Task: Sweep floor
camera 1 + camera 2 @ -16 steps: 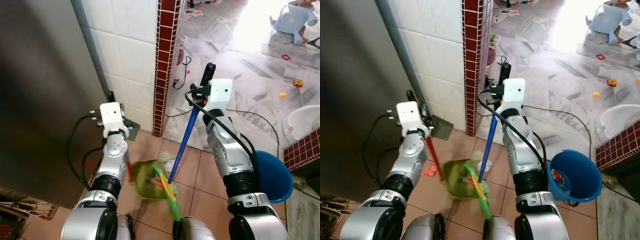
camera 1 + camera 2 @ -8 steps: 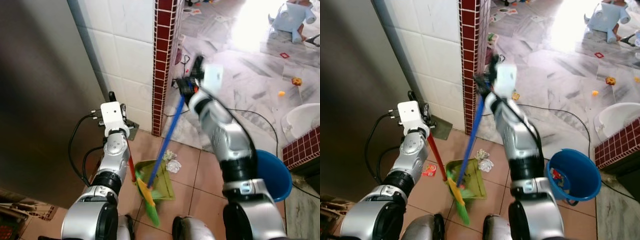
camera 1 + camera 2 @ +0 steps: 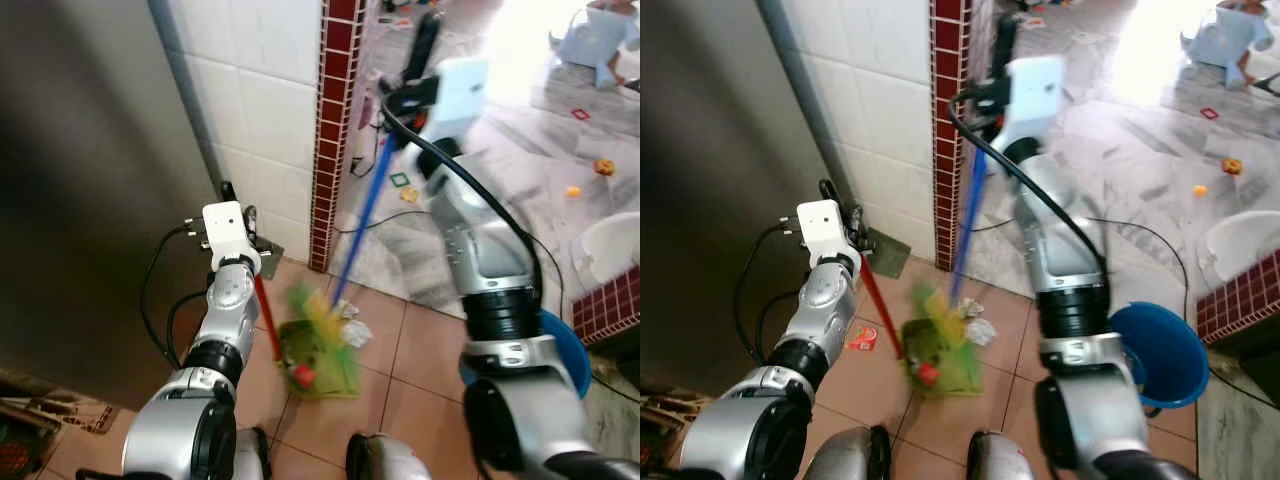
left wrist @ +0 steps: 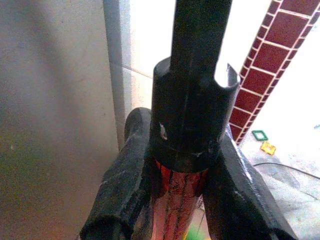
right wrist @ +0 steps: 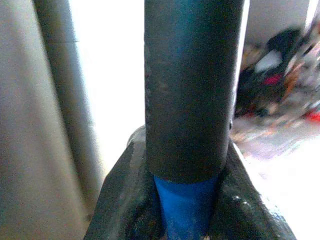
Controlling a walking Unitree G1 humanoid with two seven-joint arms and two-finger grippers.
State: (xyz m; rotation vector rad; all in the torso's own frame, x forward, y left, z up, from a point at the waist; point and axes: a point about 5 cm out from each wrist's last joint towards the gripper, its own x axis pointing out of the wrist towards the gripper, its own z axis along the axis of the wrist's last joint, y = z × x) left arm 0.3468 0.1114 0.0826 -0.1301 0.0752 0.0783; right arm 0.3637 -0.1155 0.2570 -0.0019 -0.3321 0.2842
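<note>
The broom (image 3: pixel 362 215) has a blue shaft capped by a black grip; its yellow-green bristles (image 3: pixel 322 312) are blurred and sit at the far edge of the dustpan. The right pincer (image 5: pixel 187 210) is clamped on the shaft just below the black grip, raised high beside the red brick pillar (image 3: pixel 330 120). The dustpan (image 3: pixel 322 355) is green with a red handle (image 3: pixel 266 318) ending in a black cap. It rests on the terracotta tile floor (image 3: pixel 420 395), near the foot of the pillar. The left pincer (image 4: pixel 175 200) is clamped on the red handle below the cap. Crumpled white litter (image 3: pixel 354 330) lies touching the dustpan's far edge. A blue bucket (image 3: pixel 1160 355) stands to the right of the right arm. No legible writing or label can be made out.
</note>
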